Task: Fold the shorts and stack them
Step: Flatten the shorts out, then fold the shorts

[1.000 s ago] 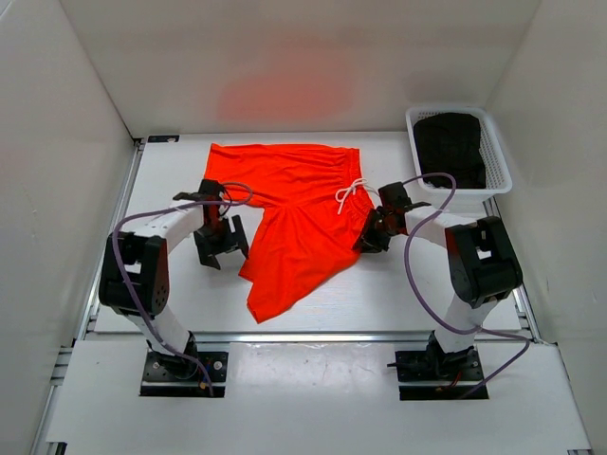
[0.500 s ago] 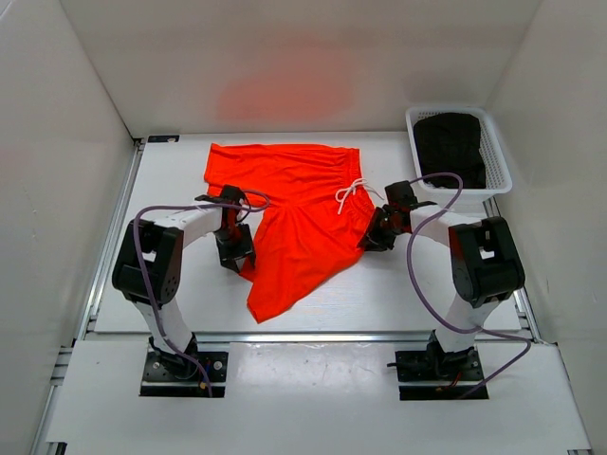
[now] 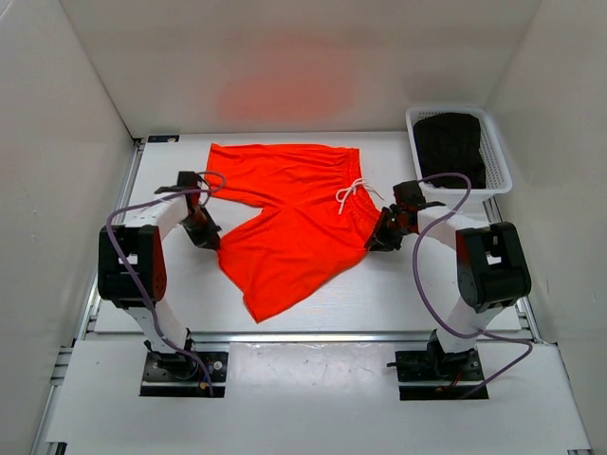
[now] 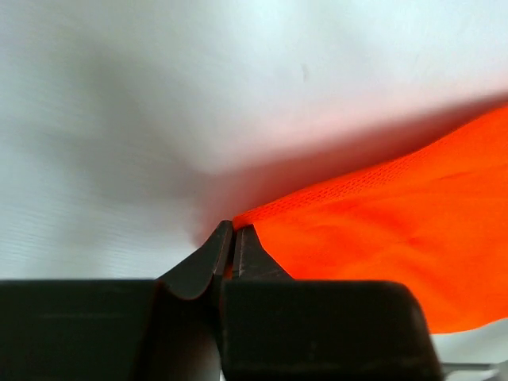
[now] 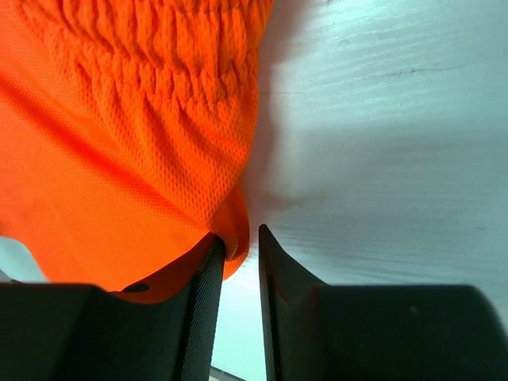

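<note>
The bright orange-red shorts [image 3: 294,213] lie spread on the white table, waistband to the right with the white drawstring [image 3: 351,194] on top. My left gripper [image 3: 212,240] is at the left leg's hem and is shut on the shorts; in the left wrist view the fingertips pinch the mesh hem edge [image 4: 317,198] of the shorts [image 4: 381,246]. My right gripper [image 3: 383,239] sits at the waistband's lower right corner. In the right wrist view its jaws [image 5: 238,238] stand a little apart, a corner of the shorts [image 5: 119,119] hanging against the left finger [image 5: 208,270], with a gap to the other finger.
A white plastic basket [image 3: 500,161] holding dark folded cloth [image 3: 451,147] stands at the back right corner. White walls close in the table on three sides. The arms' bases sit on the rail at the near edge.
My left gripper closed on the leg hem and pulled it to the left, spreading that leg out flatter. My right gripper shifted slightly right at the waistband.
</note>
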Controlling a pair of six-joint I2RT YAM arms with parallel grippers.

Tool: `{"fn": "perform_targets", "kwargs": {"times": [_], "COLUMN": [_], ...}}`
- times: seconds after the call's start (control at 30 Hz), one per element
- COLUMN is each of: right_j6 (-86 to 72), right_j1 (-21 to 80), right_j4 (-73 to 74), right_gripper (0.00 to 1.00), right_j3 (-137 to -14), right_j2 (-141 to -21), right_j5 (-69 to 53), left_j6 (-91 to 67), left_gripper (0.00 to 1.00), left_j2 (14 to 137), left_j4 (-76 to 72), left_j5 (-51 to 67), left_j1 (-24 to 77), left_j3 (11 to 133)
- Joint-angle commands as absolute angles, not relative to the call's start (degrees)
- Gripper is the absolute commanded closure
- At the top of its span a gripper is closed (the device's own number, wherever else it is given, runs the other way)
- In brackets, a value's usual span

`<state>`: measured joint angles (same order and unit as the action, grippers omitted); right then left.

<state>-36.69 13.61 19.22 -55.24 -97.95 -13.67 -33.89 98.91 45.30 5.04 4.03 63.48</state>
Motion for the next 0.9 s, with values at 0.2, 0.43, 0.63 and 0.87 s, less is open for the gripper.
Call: {"fn": "perform_targets", "kwargs": {"times": [0.2,0.43,0.63,0.87], "right_j6": [-33.93,-34.45,-34.45,-34.98], "right_j1": [13.36,13.36,13.36,13.36], "right_j4": [20.74,20.74,21.88,21.88], "right_gripper": [0.7,0.35,0.25,0.31], "right_j3": [-52.3,-52.29,-52.29,-52.29], "right_j2": [-94.39,-91.85,-90.7,-87.72], "right_j5": [-15.38,-15.91,-15.38,-15.38], "left_j6": [-33.05,-33.05,-32.17,-37.87], "left_gripper": [0.9,0.9,0.0,0.0], "left_j2": [107.38,109.96,103.29,84.51], "left_j4": [49.48,52.47,53.7,54.32], "left_j5": [1.85,-0.61,0.0,0.87], "left_j1": [-4.3,-5.54,-5.54,-1.51], "left_j3": [82.16,89.21,86.23,69.72]}}
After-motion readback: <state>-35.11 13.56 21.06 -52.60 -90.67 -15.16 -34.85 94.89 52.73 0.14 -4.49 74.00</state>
